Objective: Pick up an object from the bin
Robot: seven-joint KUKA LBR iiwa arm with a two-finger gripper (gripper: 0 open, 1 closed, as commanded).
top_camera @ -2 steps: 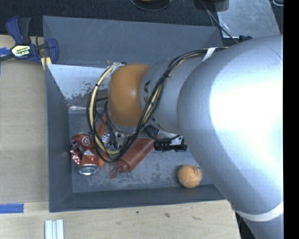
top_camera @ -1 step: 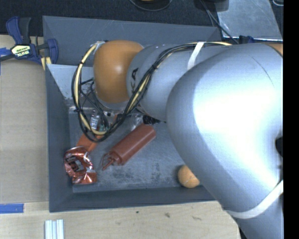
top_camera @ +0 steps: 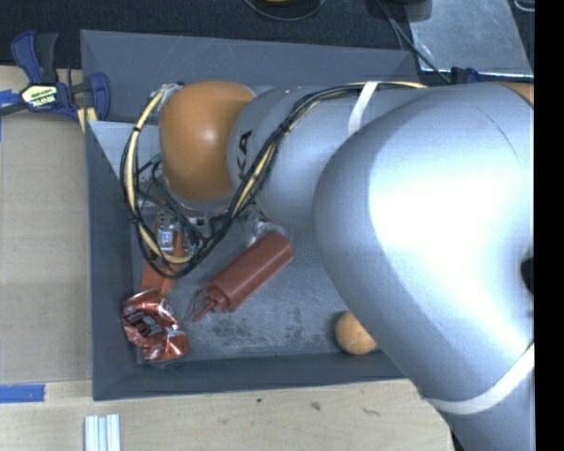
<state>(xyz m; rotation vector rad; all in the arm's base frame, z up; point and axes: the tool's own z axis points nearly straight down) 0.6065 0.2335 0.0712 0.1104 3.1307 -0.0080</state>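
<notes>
My gripper (top_camera: 172,236) hangs low over the left part of the bin, under the arm's wrist, with cables looped round it. Just below it lies a small orange piece (top_camera: 153,279), partly covered by the gripper. A crumpled shiny red-and-silver wrapper (top_camera: 152,326) sits in the near left corner, a little nearer than that piece. To the gripper's right lies a reddish-brown bottle (top_camera: 247,272), set slantwise, with its narrow tip pointing toward the wrapper.
An orange ball (top_camera: 354,334) rests by the bin's near wall, half tucked under the arm. The large grey arm covers the right and far parts of the bin. The left wall stands close to the gripper.
</notes>
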